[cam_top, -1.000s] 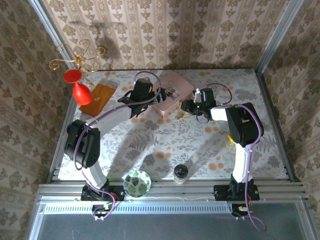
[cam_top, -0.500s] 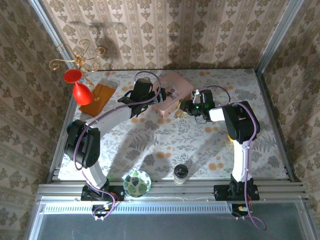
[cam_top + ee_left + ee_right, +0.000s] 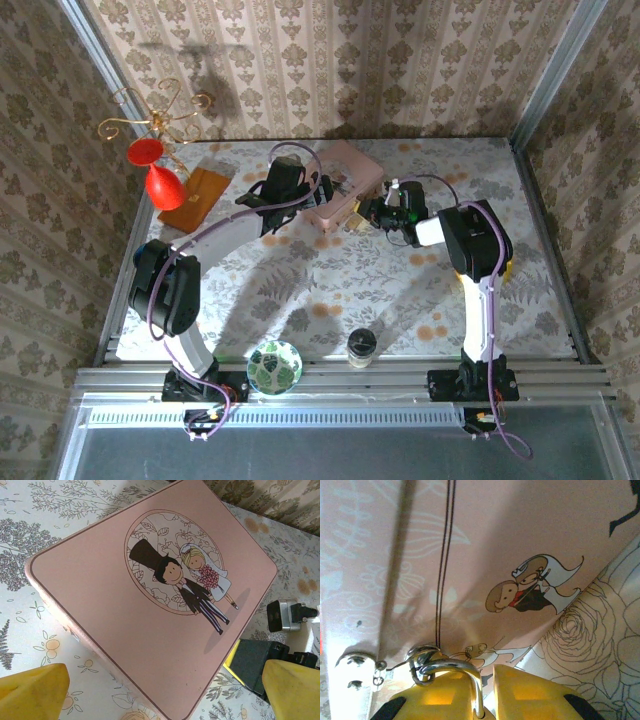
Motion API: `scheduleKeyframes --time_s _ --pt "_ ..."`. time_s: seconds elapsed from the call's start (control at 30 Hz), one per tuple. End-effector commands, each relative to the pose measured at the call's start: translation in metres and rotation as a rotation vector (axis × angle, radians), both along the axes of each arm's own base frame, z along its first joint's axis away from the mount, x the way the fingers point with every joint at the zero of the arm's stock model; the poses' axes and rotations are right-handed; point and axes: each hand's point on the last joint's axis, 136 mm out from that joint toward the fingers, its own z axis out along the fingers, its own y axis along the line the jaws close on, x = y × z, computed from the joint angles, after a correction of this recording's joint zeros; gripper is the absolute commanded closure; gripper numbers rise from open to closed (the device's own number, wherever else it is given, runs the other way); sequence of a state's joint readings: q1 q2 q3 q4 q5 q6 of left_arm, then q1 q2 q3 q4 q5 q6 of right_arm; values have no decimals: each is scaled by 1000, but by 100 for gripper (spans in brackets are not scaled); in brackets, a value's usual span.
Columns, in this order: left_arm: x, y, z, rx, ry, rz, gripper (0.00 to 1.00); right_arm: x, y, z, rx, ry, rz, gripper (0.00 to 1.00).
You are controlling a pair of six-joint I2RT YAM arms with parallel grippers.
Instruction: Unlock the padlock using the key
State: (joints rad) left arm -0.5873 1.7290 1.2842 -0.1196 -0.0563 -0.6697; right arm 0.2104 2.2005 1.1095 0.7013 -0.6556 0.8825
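left tool point(image 3: 160, 682): wide, holds nothing; yellow fingers point(image 3: 30, 692) in both lower corners of left wrist view, over the pink box lid
right tool point(image 3: 486, 686): narrow, fingers point(image 3: 535, 690) almost together at bottom edge of right wrist view; one shackle leg runs down the slit between them; cannot tell if pinched
padlock point(image 3: 454, 665): hangs on the box's side wall, lower centre of right wrist view; silver shackle hooked through small hasp ring point(image 3: 422, 652); body not made out
pink box point(image 3: 100, 610): on desk point(image 3: 300, 280), upper centre of top view; bride and top-hat groom drawn on lid
near edge, lower centre of top view: green patterned bowl point(image 3: 274, 365), small jar point(image 3: 361, 345) just right of it
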Motion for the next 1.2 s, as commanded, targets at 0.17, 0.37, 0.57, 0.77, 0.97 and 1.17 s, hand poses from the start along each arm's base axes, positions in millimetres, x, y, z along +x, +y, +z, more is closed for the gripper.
scheduleKeyframes --time_s 0.17,0.37,0.57,0.77,0.97,1.17 --pt "4 -6 -4 15 9 -12 0 5 4 -5 35 -7 -26 92" --pt "5 -4 -4 60 -1 -12 0 6 1 -2 46 -6 -57 99" --pt "21 -3 -9 306 -36 -71 0 5 -4 2 53 7 -95 100" --pt "39 6 -36 694 27 -90 0 4 -10 6 33 33 -129 100" --pt "51 9 -58 843 76 -96 0 2 -14 4 23 55 -157 100" --pt "45 12 -70 868 103 -122 0 5 -20 6 35 60 -199 100"
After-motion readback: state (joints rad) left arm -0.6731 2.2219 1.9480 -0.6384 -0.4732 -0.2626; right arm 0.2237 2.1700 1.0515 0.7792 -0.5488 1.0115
